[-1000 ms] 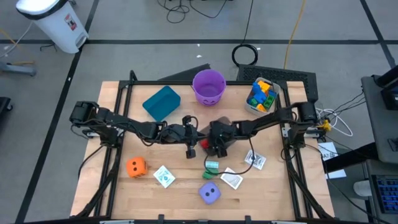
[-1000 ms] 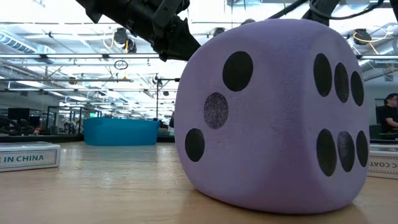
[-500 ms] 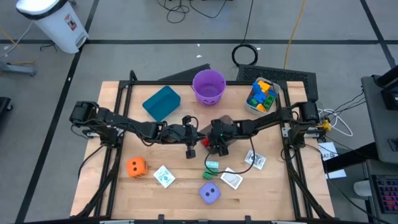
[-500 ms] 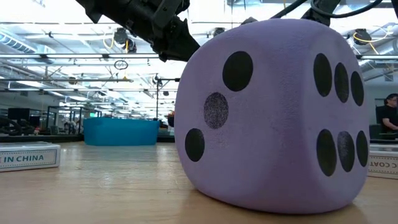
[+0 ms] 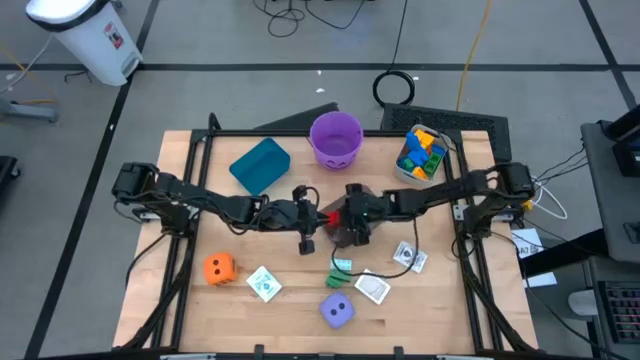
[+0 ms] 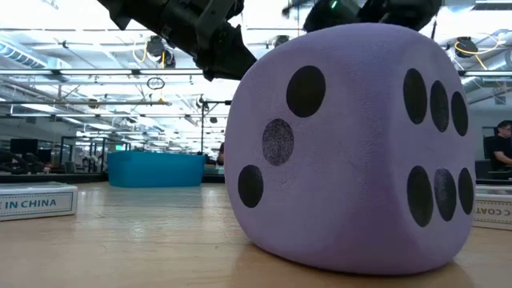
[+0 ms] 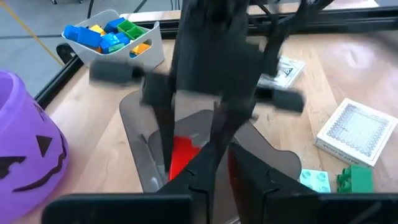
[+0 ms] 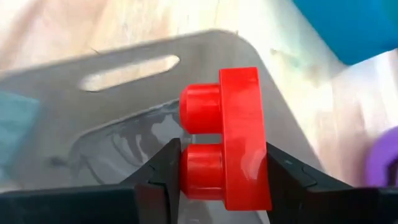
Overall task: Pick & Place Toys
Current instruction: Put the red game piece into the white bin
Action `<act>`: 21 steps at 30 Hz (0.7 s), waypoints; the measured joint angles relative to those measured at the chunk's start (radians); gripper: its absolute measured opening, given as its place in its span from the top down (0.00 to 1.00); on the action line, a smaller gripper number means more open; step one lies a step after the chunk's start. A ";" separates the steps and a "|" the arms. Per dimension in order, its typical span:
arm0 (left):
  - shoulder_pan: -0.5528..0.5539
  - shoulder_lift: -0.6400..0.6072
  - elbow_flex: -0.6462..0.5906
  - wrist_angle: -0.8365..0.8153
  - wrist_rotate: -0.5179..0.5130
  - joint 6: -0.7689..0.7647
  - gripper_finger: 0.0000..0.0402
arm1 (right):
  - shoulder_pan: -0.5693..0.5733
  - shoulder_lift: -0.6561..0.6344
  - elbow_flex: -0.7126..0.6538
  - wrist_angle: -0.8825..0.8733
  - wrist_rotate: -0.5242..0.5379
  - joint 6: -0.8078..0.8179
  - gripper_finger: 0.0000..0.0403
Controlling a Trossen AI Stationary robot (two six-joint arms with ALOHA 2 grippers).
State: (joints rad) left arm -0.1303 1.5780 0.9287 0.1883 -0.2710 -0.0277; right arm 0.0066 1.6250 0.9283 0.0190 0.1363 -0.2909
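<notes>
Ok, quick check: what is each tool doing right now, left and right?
Left tool: shut, nothing seen in it.
Right tool: closed on the red block.

Bucket at bench rear edge, centre; bin to its left, tub at rear right corner. Dice and cards near front edge.

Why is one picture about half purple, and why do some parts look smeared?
Low view: the purple die sits right by the lens and fills about half the frame. Left wrist view: the right gripper ahead shows streaked, like motion blur. Right wrist view: the red block between the fingers is sharp; the tabletop behind is soft.
</notes>
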 joint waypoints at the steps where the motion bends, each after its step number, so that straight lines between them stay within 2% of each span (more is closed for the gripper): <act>1: 0.000 0.000 0.000 0.001 0.000 -0.012 0.84 | 0.006 -0.027 0.000 -0.026 0.002 0.007 0.66; 4: 0.002 0.000 0.000 0.007 -0.016 -0.051 0.74 | 0.030 -0.096 0.001 -0.093 0.023 0.041 0.64; 7: 0.007 0.000 0.000 0.011 -0.015 -0.017 0.61 | 0.053 -0.158 0.000 -0.154 0.020 0.061 0.64; 10: 0.006 0.000 0.000 0.011 0.040 0.038 0.50 | 0.071 -0.211 -0.003 -0.181 0.018 0.070 0.65; 13: 0.002 0.000 0.000 0.022 0.096 0.047 0.42 | 0.088 -0.249 -0.033 -0.107 0.006 0.071 0.65; 17: 0.004 0.000 0.000 0.048 0.094 0.046 0.36 | 0.101 -0.277 -0.082 0.028 -0.061 0.065 0.64; 21: 0.003 0.002 0.000 0.063 0.094 0.051 0.34 | 0.101 -0.276 -0.119 0.133 -0.083 0.069 0.65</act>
State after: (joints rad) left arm -0.1270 1.5800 0.9291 0.2514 -0.1773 0.0232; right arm 0.1078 1.3490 0.8093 0.1522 0.0534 -0.2214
